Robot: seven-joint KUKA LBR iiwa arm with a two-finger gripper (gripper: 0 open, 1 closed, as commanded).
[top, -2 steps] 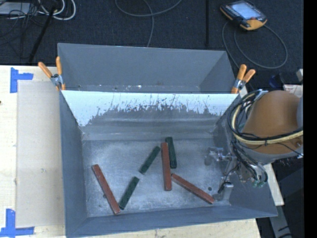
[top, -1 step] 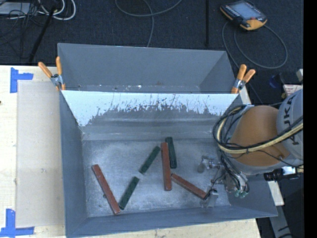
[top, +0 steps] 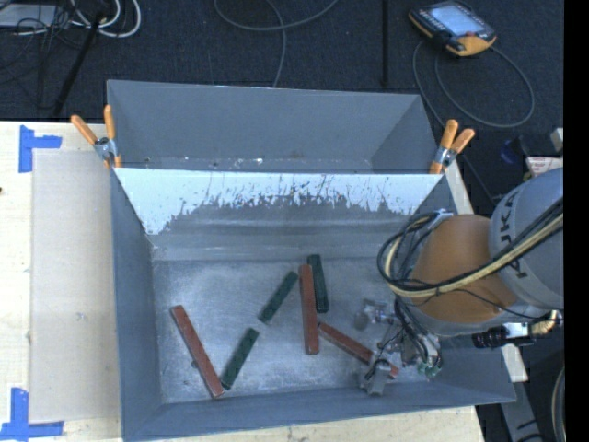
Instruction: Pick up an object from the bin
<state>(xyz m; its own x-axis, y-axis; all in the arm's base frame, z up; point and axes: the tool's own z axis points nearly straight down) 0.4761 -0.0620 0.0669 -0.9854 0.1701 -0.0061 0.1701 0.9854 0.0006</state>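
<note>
**Camera view from above, bin and arm.** The grey metal bin [top: 267, 141] holds six slim flat bars lying loose on its floor. The arm enters from the right, carrying a rounded orange cover [top: 457, 267] and looped black and yellow cables [top: 405, 256] on its wrist. It is lowered into the near right corner of the bin.

The gripper [top: 374, 350] sits low over the floor. Its metal fingers [top: 375, 384] stand spread, one towards the back wall and one towards the near wall. Between them runs the right end of a slanted reddish-brown bar [top: 342, 340], the task's thing. This bar lies flat on the floor in the near right part of the bin, its left end just beside the foot of an upright reddish-brown bar [top: 308, 309]. The fingers flank the slanted bar's end but are not closed on it, and whether either one touches it cannot be told.

Just right of the upright bar's top lies a short dark green bar [top: 317, 284], nearly parallel to it. To the left, a second dark green bar [top: 278, 297] lies on a slant. A third dark green bar [top: 240, 357] lies nearer the front wall. A long reddish-brown bar [top: 196, 351] lies slanted in the near left part, well apart from the gripper, its lower end close to the third green bar's lower end.
</note>
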